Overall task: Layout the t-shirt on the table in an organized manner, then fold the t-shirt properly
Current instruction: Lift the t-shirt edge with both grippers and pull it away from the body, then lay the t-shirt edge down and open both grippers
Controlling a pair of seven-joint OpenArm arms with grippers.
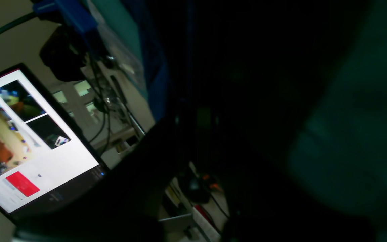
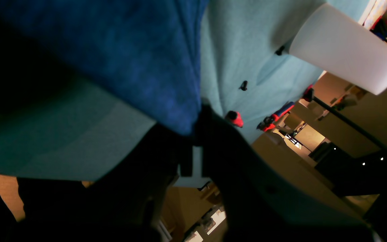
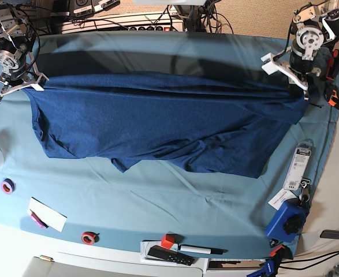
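The dark navy t-shirt (image 3: 157, 124) is stretched wide across the teal table (image 3: 157, 196), with its far edge pulled taut between both grippers and its lower part draped on the cloth. My right gripper (image 3: 32, 86) at the far left is shut on one end of that edge. The right wrist view shows the blue fabric (image 2: 129, 50) running into my dark jaws (image 2: 193, 134). My left gripper (image 3: 301, 92) at the far right is shut on the other end. The left wrist view is mostly dark, with teal cloth (image 1: 364, 134) at its right.
Along the front edge lie a purple ring (image 3: 7, 186), a white card (image 3: 48, 214), a red ring (image 3: 89, 237), a red cube (image 3: 167, 240), a black remote (image 3: 169, 254) and a blue clamp (image 3: 287, 222). A white cup (image 2: 344, 47) stands at the left. A monitor (image 1: 29, 141) is off the table.
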